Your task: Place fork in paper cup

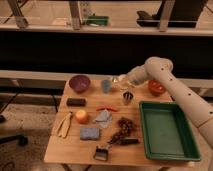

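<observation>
My gripper (123, 80) is at the back of the table, between the blue cup (106, 86) and the red bowl (156, 87), at the end of the white arm (157, 67) that reaches in from the right. It hangs right over the spot of the white paper cup (119, 79), which shows only as a pale edge at the gripper's tip. The small shiny metal cup (127, 97) stands just in front of it. The silvery fork shows only as a bright glint at the gripper's left.
A green tray (165, 150) fills the table's right side. A purple bowl (80, 82), a black block (76, 101), a red chili (106, 108), an orange fruit (81, 116), bananas, a blue sponge (90, 133), a grey cloth (103, 118), grapes (125, 127) and a black-handled brush (107, 150) lie on the table.
</observation>
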Robot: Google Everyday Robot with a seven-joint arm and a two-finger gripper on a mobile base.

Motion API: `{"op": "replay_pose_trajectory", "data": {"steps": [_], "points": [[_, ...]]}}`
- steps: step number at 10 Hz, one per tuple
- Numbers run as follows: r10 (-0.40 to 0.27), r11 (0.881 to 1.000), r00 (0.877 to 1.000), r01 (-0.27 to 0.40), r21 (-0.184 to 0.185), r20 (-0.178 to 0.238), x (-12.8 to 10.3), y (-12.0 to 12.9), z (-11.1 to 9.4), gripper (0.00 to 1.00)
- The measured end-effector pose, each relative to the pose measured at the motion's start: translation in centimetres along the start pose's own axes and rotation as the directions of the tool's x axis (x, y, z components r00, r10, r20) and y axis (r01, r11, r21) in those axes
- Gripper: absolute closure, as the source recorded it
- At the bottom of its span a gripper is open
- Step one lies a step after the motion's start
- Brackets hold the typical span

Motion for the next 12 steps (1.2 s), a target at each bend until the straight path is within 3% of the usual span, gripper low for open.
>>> {"op": "replay_pose_trajectory", "data": {"steps": [2, 5, 6, 9, 11, 12], "points": [[0.004, 1.000, 1.000, -0.004, 0.002, 0.028, -0.4, -1.6, 0.4, 1.00], [0.045, 0.999, 0.988, -0.042, -0.029, 0.149, -0.8, -2.7, 1.5, 1.00], [0.061, 0.997, 0.977, -0.052, -0.053, 0.206, -1.3, -2.8, 2.1, 1.00], [0.073, 0.995, 0.946, -0.050, -0.081, 0.317, -2.3, -3.4, 3.0, 1.00], [0.085, 0.995, 0.910, -0.055, -0.086, 0.406, -2.2, -5.0, 3.7, 1.00], [0.088, 0.994, 0.900, -0.053, -0.093, 0.426, -2.4, -5.3, 4.3, 1.00]]}}
